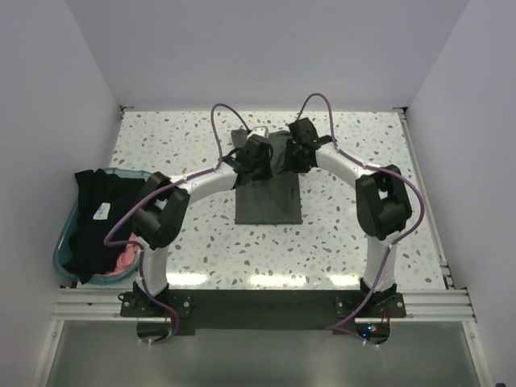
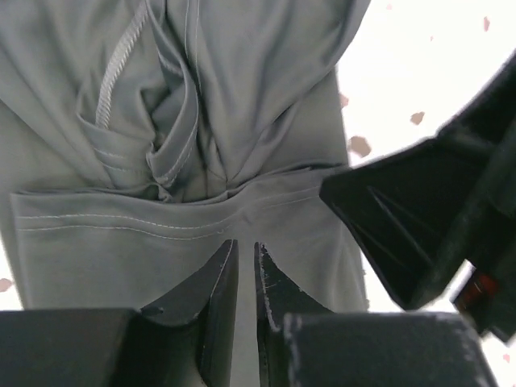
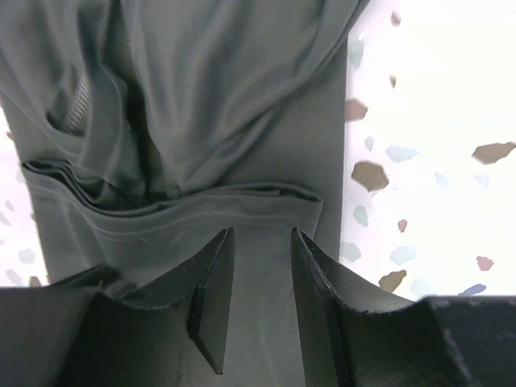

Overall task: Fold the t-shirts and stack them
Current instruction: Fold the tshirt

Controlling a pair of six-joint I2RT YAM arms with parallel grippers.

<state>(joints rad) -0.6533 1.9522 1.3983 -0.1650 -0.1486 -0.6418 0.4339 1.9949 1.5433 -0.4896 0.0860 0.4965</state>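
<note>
speckled table (image 1: 363,161), white walls (image 1: 266,48) | olive shirt (image 1: 268,201) folded narrow, bunched | left gripper (image 2: 246,246) slit-open, right gripper (image 3: 262,234) half-open, holds unclear

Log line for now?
dark olive-green cloth t-shirt: partly folded on speckled table; left gripper: nearly closed over it, grip unclear; right gripper: partly open over it; black t-shirt, pink t-shirt: in teal plastic tub

One olive-green t-shirt (image 1: 268,201), one black t-shirt (image 1: 95,222), one pink t-shirt (image 1: 125,260), one teal tub (image 1: 60,256)
</note>
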